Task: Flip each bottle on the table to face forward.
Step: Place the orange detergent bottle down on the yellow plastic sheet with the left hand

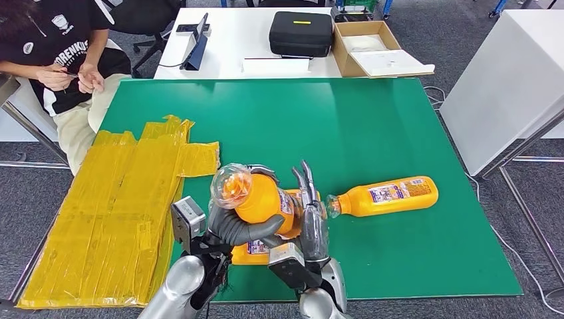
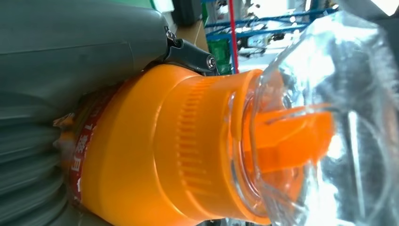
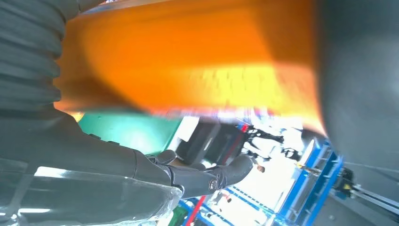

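My left hand grips an orange bottle and holds it lifted above the green table, its clear cap tilted up toward me. The left wrist view shows that bottle's ribbed neck and clear cap close by my left hand. My right hand stands beside the bottle with its fingers stretched out straight; the orange bottle body lies right against it. A second orange bottle lies on the table under my hands. A third bottle lies on its side to the right, label up.
A stack of yellow sheets covers the table's left side. A person sits at the back left. Behind the green table a white table carries a black case and a cardboard box. Another white table stands at the right.
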Motion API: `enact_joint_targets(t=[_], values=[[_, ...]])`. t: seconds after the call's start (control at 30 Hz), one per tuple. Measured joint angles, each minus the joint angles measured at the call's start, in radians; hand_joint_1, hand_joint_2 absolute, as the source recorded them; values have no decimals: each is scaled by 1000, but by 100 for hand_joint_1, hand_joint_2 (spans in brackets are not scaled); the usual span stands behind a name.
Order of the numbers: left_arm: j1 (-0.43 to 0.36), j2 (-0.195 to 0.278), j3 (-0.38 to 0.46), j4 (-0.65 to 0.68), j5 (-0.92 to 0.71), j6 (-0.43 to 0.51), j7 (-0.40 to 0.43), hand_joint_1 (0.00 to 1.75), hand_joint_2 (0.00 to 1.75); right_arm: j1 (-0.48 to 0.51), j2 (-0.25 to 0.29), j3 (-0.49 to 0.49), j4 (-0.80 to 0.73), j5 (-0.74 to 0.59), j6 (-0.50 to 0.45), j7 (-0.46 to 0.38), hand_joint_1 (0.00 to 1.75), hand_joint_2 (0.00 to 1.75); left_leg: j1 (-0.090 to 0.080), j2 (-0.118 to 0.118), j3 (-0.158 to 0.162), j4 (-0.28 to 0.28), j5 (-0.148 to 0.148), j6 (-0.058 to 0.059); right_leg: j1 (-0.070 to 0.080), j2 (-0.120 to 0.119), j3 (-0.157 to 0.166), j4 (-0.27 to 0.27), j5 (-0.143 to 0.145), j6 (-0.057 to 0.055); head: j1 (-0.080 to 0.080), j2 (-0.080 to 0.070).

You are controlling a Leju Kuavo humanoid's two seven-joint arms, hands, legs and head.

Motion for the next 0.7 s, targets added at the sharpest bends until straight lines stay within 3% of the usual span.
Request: enact_joint_targets(t=[0.43, 0.57, 0.63, 0.7], values=[[63, 22, 88, -60, -48, 54, -17, 175, 175, 122, -59, 5, -260, -68, 71, -25, 0, 175, 0, 0, 0, 0, 0, -1, 0, 0, -1, 0, 0, 0, 0, 0], [98, 31, 149, -78, -74, 102, -30, 175, 175, 177, -107, 3, -367, -119, 87, -49, 0, 175, 0, 0, 0, 0, -1, -1, 0, 0, -1, 0, 0, 0, 0, 0], [116, 34, 188, -89, -128, 166, -46, 175, 175, 205, -136, 2, -417, -126, 71, -61, 0, 175, 0, 0, -1, 0, -1, -1, 0, 0, -1, 0, -1, 0, 0, 0], [134, 36, 229, -103, -235, 297, -65, 175, 175, 228, -163, 0, -461, -128, 43, -74, 0, 175, 0, 0, -1, 0, -2, -1, 0, 0, -1, 0, -1, 0, 0, 0]])
